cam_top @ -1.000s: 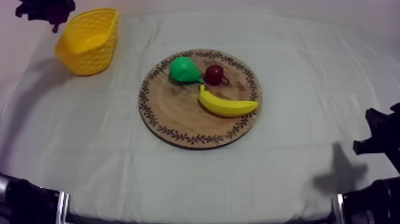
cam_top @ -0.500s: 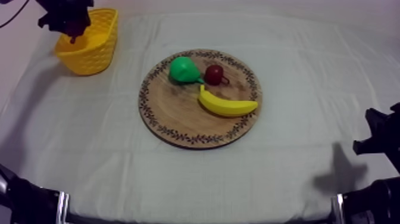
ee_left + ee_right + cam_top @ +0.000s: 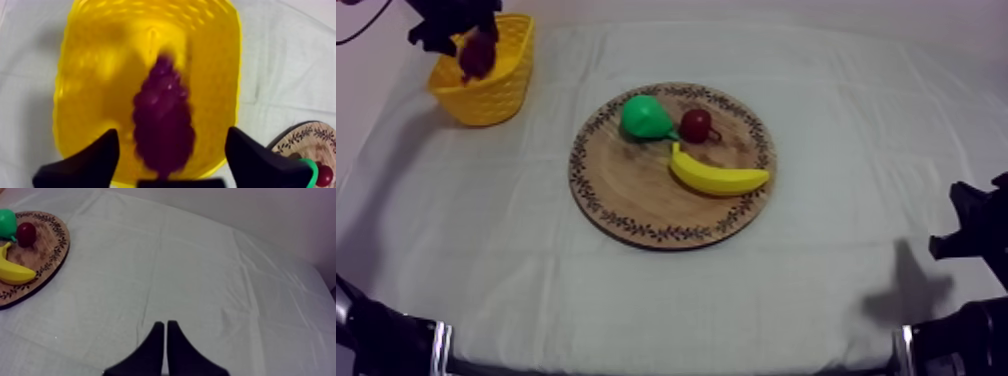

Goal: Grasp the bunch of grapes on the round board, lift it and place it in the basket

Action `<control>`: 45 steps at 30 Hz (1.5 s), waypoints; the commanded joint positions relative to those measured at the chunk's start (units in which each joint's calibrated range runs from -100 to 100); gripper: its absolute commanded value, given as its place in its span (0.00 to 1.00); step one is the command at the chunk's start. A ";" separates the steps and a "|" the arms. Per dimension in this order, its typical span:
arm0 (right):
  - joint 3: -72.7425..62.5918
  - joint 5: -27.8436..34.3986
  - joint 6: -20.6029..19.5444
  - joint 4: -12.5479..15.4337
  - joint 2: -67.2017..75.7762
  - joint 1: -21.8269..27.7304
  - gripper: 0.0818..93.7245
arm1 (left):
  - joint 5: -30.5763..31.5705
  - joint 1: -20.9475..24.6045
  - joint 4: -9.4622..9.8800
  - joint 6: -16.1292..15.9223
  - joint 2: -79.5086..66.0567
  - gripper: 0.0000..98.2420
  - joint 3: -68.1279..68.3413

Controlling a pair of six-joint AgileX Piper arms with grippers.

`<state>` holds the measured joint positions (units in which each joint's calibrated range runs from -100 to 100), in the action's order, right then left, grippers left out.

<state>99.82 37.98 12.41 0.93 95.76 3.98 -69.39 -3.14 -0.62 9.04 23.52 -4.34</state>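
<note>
The dark purple bunch of grapes (image 3: 477, 55) is at the mouth of the yellow basket (image 3: 496, 90) at the far left of the table. My left gripper (image 3: 454, 28) hangs just above it. In the left wrist view the grapes (image 3: 163, 117) lie over the basket's inside (image 3: 100, 75), between the widely spread fingers (image 3: 102, 155) of my left gripper (image 3: 171, 142), with a gap on each side. My right gripper (image 3: 976, 235) rests low at the right, fingers together as a narrow wedge (image 3: 166, 338) over bare cloth.
The round wooden board (image 3: 636, 205) sits mid-table with a green pear (image 3: 644, 118), a small red fruit (image 3: 696, 124) and a banana (image 3: 718, 176) on it. Bare cloth lies between the board and the basket.
My left gripper has come over the basket from the far left corner. The grapes now show below it at the basket's mouth. The right arm has not moved.
</note>
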 commanded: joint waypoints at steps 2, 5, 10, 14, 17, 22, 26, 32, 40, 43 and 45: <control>-0.04 0.00 0.02 0.02 0.00 0.00 0.00 | 0.65 -0.10 0.18 0.25 -0.36 0.93 0.26; -0.04 0.00 0.02 0.02 0.00 0.00 0.00 | 1.37 -0.13 0.31 0.42 -0.77 0.95 0.61; -0.04 0.00 0.02 0.02 0.00 0.00 0.00 | 1.98 -0.15 0.45 0.48 -1.55 0.95 1.18; -0.04 0.00 0.02 0.02 0.00 0.00 0.00 | 1.91 -0.15 0.48 0.39 -2.97 0.92 2.35; -0.04 0.00 0.02 0.02 0.00 0.00 0.00 | 1.74 -0.28 0.58 0.23 -4.94 0.85 4.12; -0.04 0.00 0.02 0.02 0.00 0.00 0.00 | 2.45 -1.32 1.01 0.48 -9.79 0.65 8.89; -0.04 0.00 0.02 0.02 0.00 0.00 0.00 | 2.73 -3.21 2.07 1.66 -14.19 0.48 13.29; -0.04 0.00 0.02 0.02 0.00 0.00 0.00 | 3.00 -6.62 3.65 3.52 -22.04 0.28 19.91; -0.04 0.00 0.02 0.02 0.00 0.00 0.00 | 10.13 -8.56 4.06 3.21 -35.46 0.05 35.16; -0.04 0.00 0.02 0.02 0.00 0.00 0.00 | 15.30 -7.51 3.99 2.08 -41.11 0.02 44.12; -0.04 0.00 0.02 0.02 0.00 0.00 0.00 | 18.61 -6.23 3.77 1.15 -45.20 0.01 49.98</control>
<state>99.82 37.98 12.41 0.93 95.76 3.98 -54.02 -10.28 3.34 10.88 -16.92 36.47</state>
